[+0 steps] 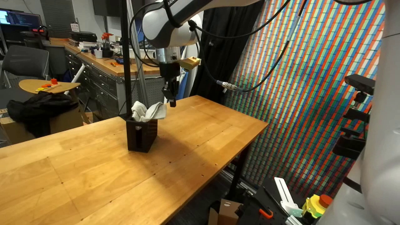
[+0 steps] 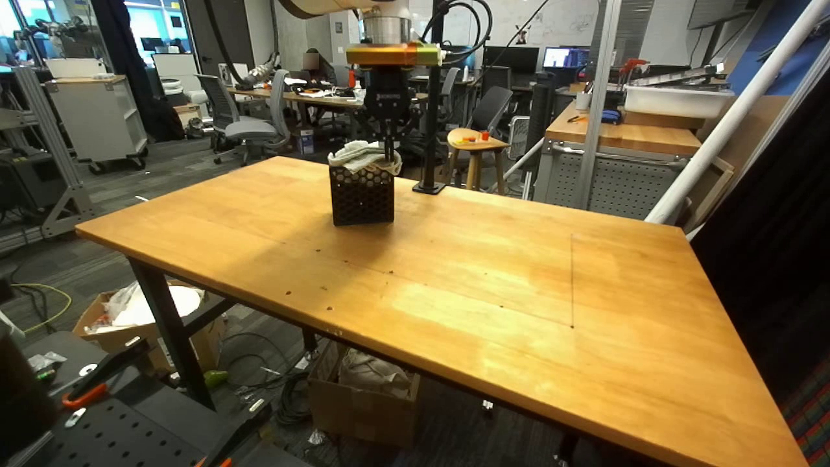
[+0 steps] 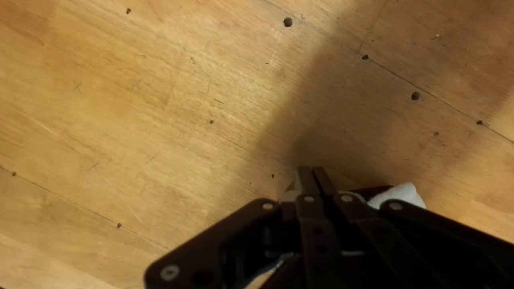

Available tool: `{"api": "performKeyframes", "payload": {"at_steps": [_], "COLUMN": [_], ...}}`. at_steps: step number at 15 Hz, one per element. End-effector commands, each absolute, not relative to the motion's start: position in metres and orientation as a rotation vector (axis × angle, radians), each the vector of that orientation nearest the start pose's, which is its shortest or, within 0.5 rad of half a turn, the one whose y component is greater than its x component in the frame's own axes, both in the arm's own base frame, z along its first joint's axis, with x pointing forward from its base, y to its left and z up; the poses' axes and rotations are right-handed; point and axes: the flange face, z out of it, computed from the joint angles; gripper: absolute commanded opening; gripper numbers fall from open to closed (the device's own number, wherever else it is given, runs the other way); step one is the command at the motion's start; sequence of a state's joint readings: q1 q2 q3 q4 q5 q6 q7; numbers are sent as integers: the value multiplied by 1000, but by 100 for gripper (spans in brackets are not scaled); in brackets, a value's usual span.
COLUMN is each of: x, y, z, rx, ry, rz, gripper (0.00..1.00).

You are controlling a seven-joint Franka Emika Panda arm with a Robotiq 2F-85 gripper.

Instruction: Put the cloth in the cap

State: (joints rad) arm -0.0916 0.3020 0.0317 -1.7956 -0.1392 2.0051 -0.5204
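A white cloth (image 1: 156,111) sits bunched in the top of a black open-topped box (image 1: 150,135) and spills over its rim. The cloth (image 2: 356,157) and the box (image 2: 362,200) show in both exterior views. No cap is in view. My gripper (image 1: 172,104) hangs pointing down close by the cloth. In an exterior view its fingertips (image 2: 389,157) overlap the cloth's edge. In the wrist view the fingers (image 3: 312,168) are together with only a thin gap and nothing seen between them. Part of the cloth (image 3: 401,194) shows behind the fingers; most of the box is hidden there.
The box stands on a wooden table (image 1: 93,175). A black upright post (image 2: 428,187) is fixed to the table's edge close to the box. A patterned curtain (image 1: 300,93) hangs past the table's end. Chairs, a stool (image 2: 476,144) and a workbench stand beyond.
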Motion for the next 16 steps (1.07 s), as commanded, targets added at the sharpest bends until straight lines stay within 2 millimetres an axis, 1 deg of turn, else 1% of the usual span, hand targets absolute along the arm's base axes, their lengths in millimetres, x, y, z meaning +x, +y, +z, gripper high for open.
{"api": "performKeyframes", "payload": {"at_steps": [1, 4, 5, 8, 10, 16], "x": [607, 607, 609, 612, 615, 623], "y": [-53, -48, -45, -37, -32, -16], "z": [373, 364, 363, 365, 368, 395], "rx": [-3118, -3104, -3101, -3094, -3092, -3085], "ry": [-795, -787, -791, -804, -814, -822], "rz": [141, 117, 107, 78, 56, -92], "gripper": [5, 5, 6, 4, 5, 5]}}
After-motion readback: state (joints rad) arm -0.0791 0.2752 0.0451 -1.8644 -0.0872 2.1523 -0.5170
